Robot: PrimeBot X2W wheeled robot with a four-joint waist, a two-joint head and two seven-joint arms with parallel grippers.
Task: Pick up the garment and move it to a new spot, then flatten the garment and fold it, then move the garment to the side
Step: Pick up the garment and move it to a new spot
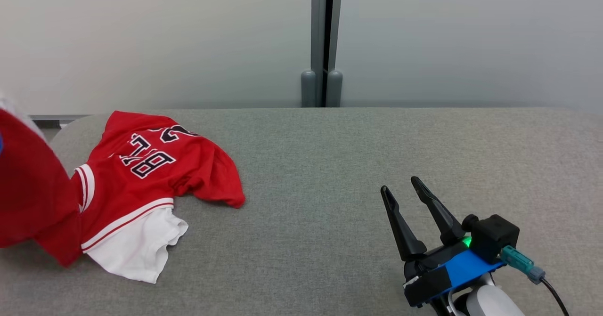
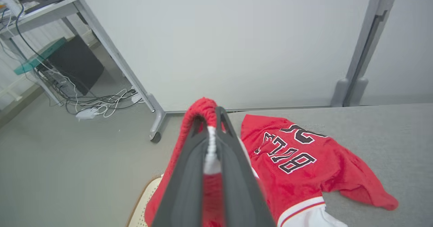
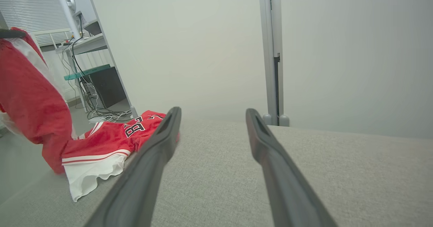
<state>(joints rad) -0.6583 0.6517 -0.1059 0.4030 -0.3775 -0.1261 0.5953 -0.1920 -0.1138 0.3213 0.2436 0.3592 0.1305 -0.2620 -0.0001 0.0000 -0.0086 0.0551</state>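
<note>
Toward the left of the head frame, the red jersey [image 1: 141, 174] lies crumpled on the grey worktop [image 1: 353, 156], with one end lifted past the edge. My left fingers [image 2: 224, 122] are clenched on that raised red-and-white fold. At lower right, my right fingers [image 1: 393, 210] are spread apart and empty.

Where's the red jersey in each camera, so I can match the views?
Head view: red jersey at lower left on the grey table, one end raised at the left edge.
Left wrist view: centre to lower right, a fold pinched in the left gripper.
Right wrist view: left side.
Shared landmark: the grey partition post behind the table.
</note>
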